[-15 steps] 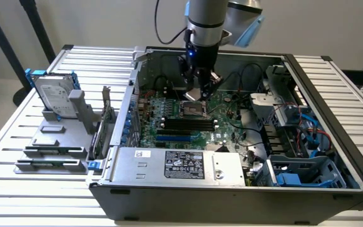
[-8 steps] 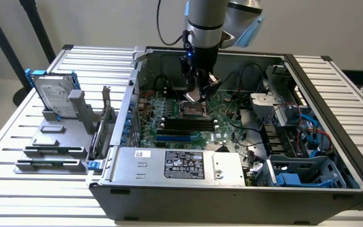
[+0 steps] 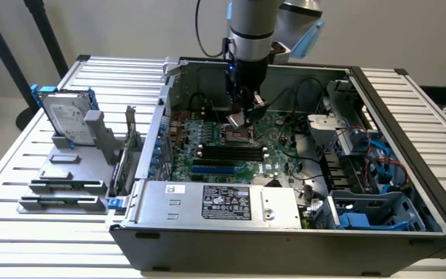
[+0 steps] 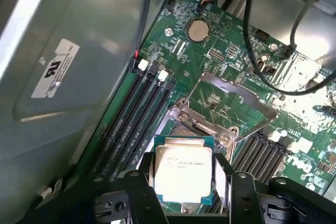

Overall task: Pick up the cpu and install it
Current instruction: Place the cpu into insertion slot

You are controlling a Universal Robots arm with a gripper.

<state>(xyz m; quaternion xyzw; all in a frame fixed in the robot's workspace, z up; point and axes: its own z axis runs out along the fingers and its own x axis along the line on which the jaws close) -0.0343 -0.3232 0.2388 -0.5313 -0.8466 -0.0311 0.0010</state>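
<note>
The cpu, a small square chip with a silver metal top and printed markings, sits between my two black fingers, which press on its opposite sides. My gripper is shut on it. Just beyond the chip lies the open socket on the green motherboard, its metal load plate swung up. In the exterior view my gripper reaches down into the open computer case and holds the cpu a little above the socket.
Long black memory slots run beside the socket, and black cables hang over the board. A power supply fills the case's near side. Outside the case, a hard drive in a blue bracket stands on a grey fixture.
</note>
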